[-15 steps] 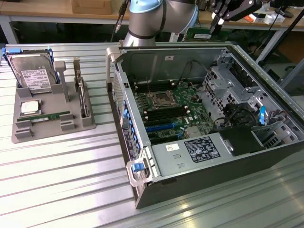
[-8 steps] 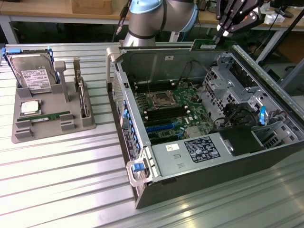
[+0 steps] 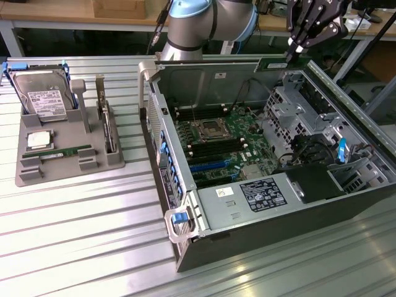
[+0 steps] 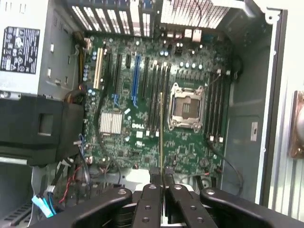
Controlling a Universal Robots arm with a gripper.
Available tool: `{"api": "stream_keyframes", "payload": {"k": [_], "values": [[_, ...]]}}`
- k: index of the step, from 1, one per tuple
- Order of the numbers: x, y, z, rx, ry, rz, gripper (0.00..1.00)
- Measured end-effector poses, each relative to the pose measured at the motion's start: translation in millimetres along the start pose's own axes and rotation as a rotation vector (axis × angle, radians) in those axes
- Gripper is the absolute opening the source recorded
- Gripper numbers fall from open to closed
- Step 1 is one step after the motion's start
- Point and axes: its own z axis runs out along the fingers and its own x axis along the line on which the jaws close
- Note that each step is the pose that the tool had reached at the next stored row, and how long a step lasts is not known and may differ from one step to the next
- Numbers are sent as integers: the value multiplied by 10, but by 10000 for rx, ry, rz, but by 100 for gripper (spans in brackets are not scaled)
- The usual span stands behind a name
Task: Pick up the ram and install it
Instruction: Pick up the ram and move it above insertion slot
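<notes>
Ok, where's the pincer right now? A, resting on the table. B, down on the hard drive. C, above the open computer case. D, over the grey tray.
C: the pincer hangs above the open case, shut on the thin ram, and the wrist view looks down on the motherboard below it.

Lab: robot arm (image 3: 197,23), metal workbench (image 3: 74,235)
</notes>
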Motion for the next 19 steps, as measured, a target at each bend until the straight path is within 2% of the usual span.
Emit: {"api": "stream_keyframes", "payload": {"k": [1, 4, 5, 7, 9, 13, 19], "values": [[0, 0, 1, 264, 27, -1, 12], [0, 0, 2, 271, 27, 10, 12], [0, -1, 10, 272, 22, 189, 12], [0, -4, 46, 276, -8, 870, 12], [0, 7, 75, 279, -35, 1135, 12], [1, 8, 182, 278, -37, 1147, 12], [1, 8, 183, 279, -38, 1148, 12]]}}
